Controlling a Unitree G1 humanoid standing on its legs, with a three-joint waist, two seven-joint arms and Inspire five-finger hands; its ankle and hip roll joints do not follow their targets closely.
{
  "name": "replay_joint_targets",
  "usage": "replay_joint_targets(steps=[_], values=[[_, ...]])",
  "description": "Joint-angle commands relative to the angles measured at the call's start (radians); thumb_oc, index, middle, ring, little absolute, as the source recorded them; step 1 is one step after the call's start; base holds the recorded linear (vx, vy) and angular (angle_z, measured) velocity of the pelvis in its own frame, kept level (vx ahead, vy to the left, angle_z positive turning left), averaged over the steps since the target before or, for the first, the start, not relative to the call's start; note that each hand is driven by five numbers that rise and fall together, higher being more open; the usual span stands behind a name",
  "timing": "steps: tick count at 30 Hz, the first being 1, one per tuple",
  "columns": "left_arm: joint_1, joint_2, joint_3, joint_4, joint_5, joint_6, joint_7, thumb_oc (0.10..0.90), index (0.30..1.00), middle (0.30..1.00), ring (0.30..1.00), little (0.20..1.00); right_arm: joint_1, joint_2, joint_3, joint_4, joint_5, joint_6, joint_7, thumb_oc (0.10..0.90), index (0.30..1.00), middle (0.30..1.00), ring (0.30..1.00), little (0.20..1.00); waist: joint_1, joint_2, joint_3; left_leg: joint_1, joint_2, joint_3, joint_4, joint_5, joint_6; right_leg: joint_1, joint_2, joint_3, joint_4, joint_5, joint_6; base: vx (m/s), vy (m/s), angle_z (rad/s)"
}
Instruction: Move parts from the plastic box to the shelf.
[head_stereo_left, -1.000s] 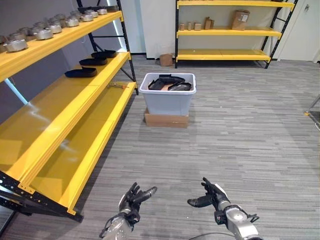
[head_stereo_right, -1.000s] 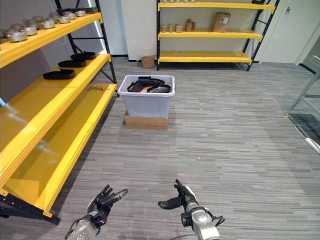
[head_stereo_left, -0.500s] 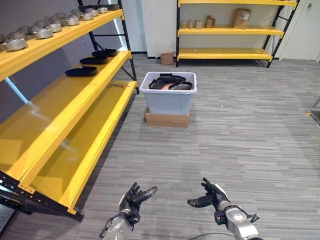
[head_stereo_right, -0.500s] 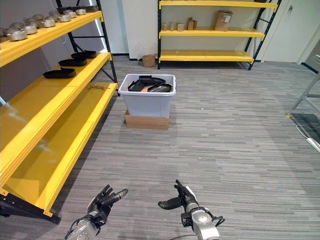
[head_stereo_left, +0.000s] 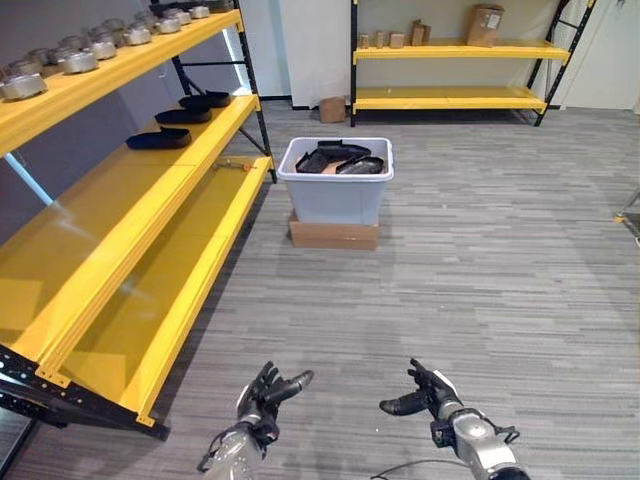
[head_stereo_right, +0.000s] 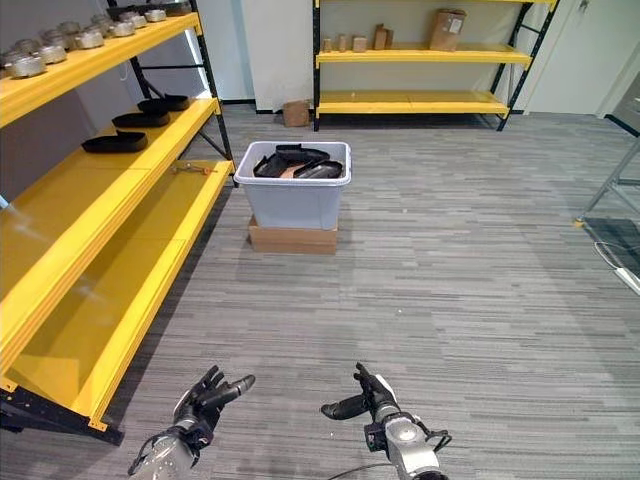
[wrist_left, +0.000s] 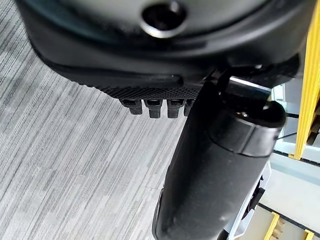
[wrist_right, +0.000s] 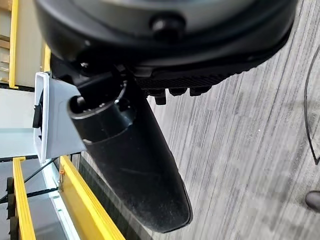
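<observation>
Both arms reach forward low at the bottom of the frame, over the grey striped floor (head_stereo_left: 480, 280). The left hand (head_stereo_left: 262, 397) sits at the lower left of centre, palm turned inward, its fingers relaxed and loosely spread with the thumb pointing toward the middle; it holds nothing. The right hand (head_stereo_left: 428, 394) mirrors it at the lower right of centre, thumb stretched toward the left hand, fingers loosely extended and empty (the two hands are level with each other and well apart).

The plastic box (head_stereo_left: 335, 183) stands in the upper middle of the frame, far ahead of both hands, resting on a flat cardboard box (head_stereo_left: 333, 234). Several black parts (head_stereo_left: 338, 160) lie piled inside it, reaching up to its rim.

The yellow shelf (head_stereo_left: 120, 235) runs along the left side of the frame. Three more black pieces (head_stereo_left: 158, 140) lie in a row on its middle level, and a row of metal pieces (head_stereo_left: 78, 61) sits on the top level. A second yellow rack (head_stereo_left: 455, 97) stands against the far wall at the upper right.
</observation>
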Motion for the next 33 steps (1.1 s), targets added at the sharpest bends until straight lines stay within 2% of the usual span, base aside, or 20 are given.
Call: replay_joint_targets(steps=[1,4,5,6,10,11,12,13,15,17,18,21,28,31,32,33], values=[[-0.125,0.026,-0.019,-0.054,0.031,-0.069,-0.013,0.900,1.000,1.000,1.000,1.000,-0.105,0.004,-0.015,-0.022,0.061,-0.067,-0.021,0.900,1.000,1.000,1.000,1.000,0.010,0.022,-0.012,0.064,-0.001,-0.028,-0.006,0.030,-0.041,-0.106,0.007,-0.010,0.276,0.030,-0.034,0.05,0.230,-0.33],[-0.130,0.011,-0.017,-0.050,0.040,-0.069,-0.010,0.900,1.000,1.000,1.000,1.000,-0.096,-0.003,-0.020,-0.026,0.069,-0.069,-0.023,0.900,1.000,1.000,1.000,1.000,-0.006,0.064,0.041,0.119,0.013,-0.023,-0.006,0.036,-0.042,-0.208,0.046,-0.014,0.524,0.044,-0.020,0.04,0.167,-0.33],[-0.131,0.011,-0.017,-0.050,0.040,-0.069,-0.010,0.900,1.000,1.000,1.000,1.000,-0.096,-0.004,-0.020,-0.027,0.069,-0.069,-0.023,0.900,1.000,1.000,1.000,1.000,-0.006,0.063,0.043,0.120,0.012,-0.023,-0.006,0.035,-0.042,-0.209,0.045,-0.013,0.529,0.042,-0.020,0.03,0.110,-0.17],[-0.137,0.004,-0.022,-0.054,0.041,-0.070,-0.009,0.900,1.000,1.000,1.000,1.000,-0.088,-0.009,-0.026,-0.035,0.070,-0.070,-0.024,0.900,1.000,1.000,1.000,1.000,-0.021,0.077,0.060,0.136,0.016,-0.034,-0.006,0.036,-0.043,-0.237,0.069,0.002,0.601,0.035,-0.024,0.12,0.085,0.09],[-0.145,0.000,-0.049,-0.062,0.058,-0.070,-0.011,0.900,1.000,1.000,1.000,1.000,-0.070,-0.024,-0.046,-0.049,0.074,-0.069,-0.040,0.900,1.000,1.000,1.000,1.000,-0.061,0.071,0.074,0.169,-0.012,-0.083,-0.006,0.027,-0.036,-0.269,0.102,0.041,0.443,0.032,-0.029,0.15,0.044,0.34],[-0.153,0.000,-0.063,-0.065,0.058,-0.072,-0.012,0.900,1.000,1.000,1.000,1.000,-0.062,-0.035,-0.054,-0.057,0.081,-0.069,-0.049,0.900,1.000,1.000,1.000,1.000,-0.086,0.063,0.071,0.173,-0.033,-0.105,-0.006,0.018,-0.028,-0.287,0.109,0.074,0.283,0.044,-0.026,0.16,0.020,0.30],[-0.153,0.000,-0.063,-0.066,0.058,-0.072,-0.012,0.900,1.000,1.000,1.000,1.000,-0.062,-0.035,-0.054,-0.057,0.081,-0.069,-0.049,0.900,1.000,1.000,1.000,1.000,-0.088,0.065,0.074,0.176,-0.031,-0.107,-0.006,0.017,-0.028,-0.282,0.109,0.071,0.278,0.045,-0.026,0.17,0.006,0.38],[-0.163,-0.001,-0.068,-0.062,0.058,-0.075,-0.011,0.900,1.000,1.000,1.000,1.000,-0.064,-0.038,-0.058,-0.047,0.084,-0.070,-0.053,0.900,1.000,1.000,1.000,1.000,-0.099,0.064,0.069,0.179,-0.036,-0.112,-0.006,0.012,-0.026,-0.306,0.096,0.063,0.158,0.055,-0.026,0.11,-0.006,0.60],[-0.166,-0.003,-0.063,-0.069,0.051,-0.075,-0.003,0.900,1.000,1.000,1.000,1.000,-0.077,-0.043,-0.058,-0.046,0.080,-0.070,-0.056,0.900,1.000,1.000,1.000,1.000,-0.097,0.063,0.060,0.192,-0.039,-0.098,-0.006,0.007,-0.026,-0.334,0.063,0.009,0.017,0.075,-0.019,0.20,-0.022,0.53],[-0.165,-0.004,-0.061,-0.078,0.049,-0.075,0.000,0.900,1.000,1.000,1.000,1.000,-0.075,-0.043,-0.058,-0.056,0.078,-0.068,-0.055,0.900,1.000,1.000,1.000,1.000,-0.099,0.065,0.058,0.209,-0.037,-0.097,-0.006,0.011,-0.025,-0.340,0.066,0.015,0.009,0.081,-0.016,0.24,-0.061,0.11],[-0.156,-0.009,-0.065,-0.077,0.057,-0.077,-0.002,0.900,1.000,1.000,1.000,1.000,-0.053,-0.038,-0.067,-0.041,0.067,-0.070,-0.050,0.900,1.000,1.000,1.000,1.000,-0.092,0.055,0.021,0.230,-0.034,-0.100,-0.002,-0.004,-0.023,-0.304,0.062,-0.002,-0.005,0.080,-0.014,0.27,-0.094,-0.10],[-0.149,-0.018,-0.070,-0.085,0.067,-0.074,-0.004,0.900,1.000,1.000,1.000,1.000,-0.055,-0.047,-0.067,-0.032,0.061,-0.072,-0.051,0.900,1.000,1.000,1.000,1.000,-0.093,0.064,-0.001,0.220,-0.028,-0.101,0.043,-0.001,-0.015,-0.292,0.062,-0.008,0.023,0.100,-0.002,0.28,-0.079,0.24],[-0.149,-0.024,-0.094,-0.088,0.082,-0.072,-0.009,0.900,1.000,1.000,1.000,1.000,-0.035,-0.060,-0.076,-0.023,0.060,-0.075,-0.046,0.900,1.000,1.000,1.000,1.000,-0.121,0.083,-0.046,0.241,0.040,-0.086,0.034,0.008,-0.025,-0.282,0.076,-0.006,0.103,0.091,0.000,0.29,-0.061,0.06],[-0.151,-0.029,-0.096,-0.080,0.088,-0.070,-0.014,0.900,1.000,1.000,1.000,1.000,-0.030,-0.066,-0.080,-0.018,0.058,-0.075,-0.047,0.900,1.000,1.000,1.000,1.000,-0.126,0.081,-0.052,0.245,0.054,-0.079,0.050,0.008,-0.027,-0.277,0.083,-0.004,0.114,0.089,0.001,0.22,-0.072,0.06],[-0.146,-0.034,-0.101,-0.082,0.094,-0.069,-0.016,0.900,1.000,1.000,1.000,1.000,-0.026,-0.069,-0.084,-0.013,0.057,-0.076,-0.048,0.900,1.000,1.000,1.000,1.000,-0.125,0.071,-0.060,0.235,0.058,-0.076,0.111,0.013,-0.031,-0.253,0.085,-0.004,0.109,0.088,-0.001,0.17,-0.067,-0.06],[-0.146,-0.034,-0.101,-0.082,0.094,-0.069,-0.016,0.900,1.000,1.000,1.000,1.000,-0.026,-0.069,-0.084,-0.013,0.057,-0.076,-0.048,0.900,1.000,1.000,1.000,1.000,-0.125,0.071,-0.060,0.235,0.058,-0.076,0.112,0.013,-0.031,-0.252,0.085,-0.005,0.109,0.088,-0.001,0.31,-0.162,-0.02]])
